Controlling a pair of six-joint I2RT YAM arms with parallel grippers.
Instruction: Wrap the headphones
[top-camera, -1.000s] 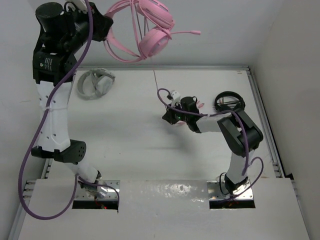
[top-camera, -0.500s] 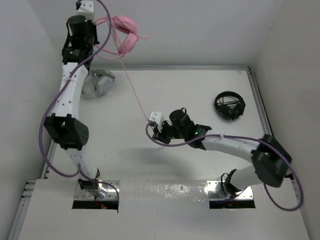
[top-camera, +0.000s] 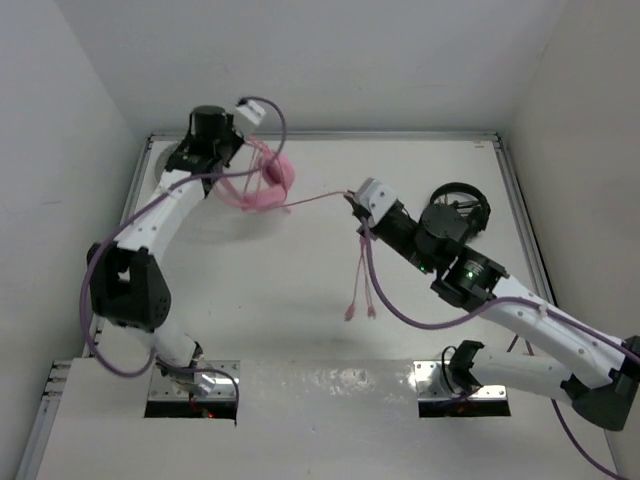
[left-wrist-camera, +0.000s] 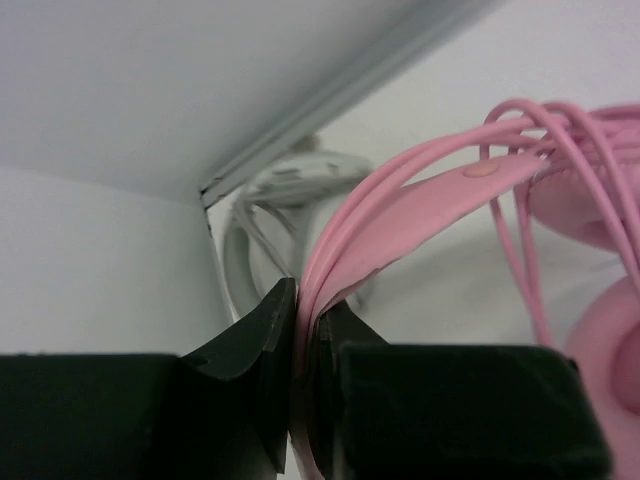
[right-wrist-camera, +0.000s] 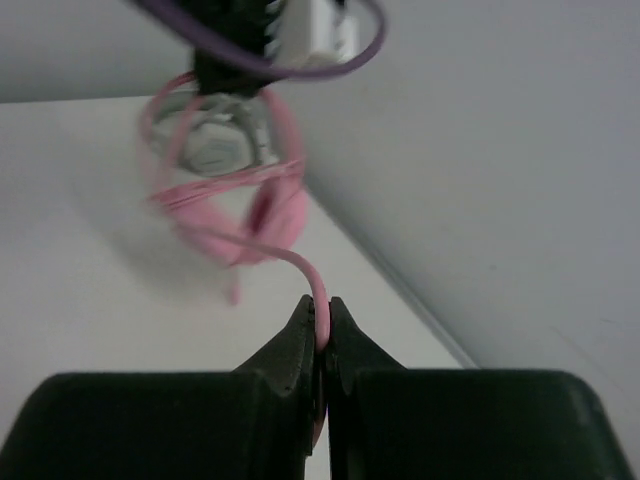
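Note:
The pink headphones (top-camera: 268, 180) hang at the back left of the table. My left gripper (top-camera: 238, 170) is shut on their headband (left-wrist-camera: 420, 200) together with several loops of pink cable. An earcup (left-wrist-camera: 605, 345) shows at the right of the left wrist view. The thin pink cable (top-camera: 318, 199) runs in a slight curve from the headphones to my right gripper (top-camera: 351, 197), which is shut on it (right-wrist-camera: 322, 325). The cable's two plug ends (top-camera: 360, 305) dangle below the right gripper. The right wrist view shows the headphones (right-wrist-camera: 272, 212) ahead, held by the left gripper (right-wrist-camera: 235, 65).
Black headphones (top-camera: 460, 205) lie at the back right, partly behind my right arm. Grey-white headphones (left-wrist-camera: 290, 195) lie in the back left corner by the wall rail, just behind the left gripper. Walls close in the table on three sides.
My left arm swung down from high against the back wall to the back left of the table, carrying the headphones. My right gripper moved right and back with the cable, whose ends now hang loose.

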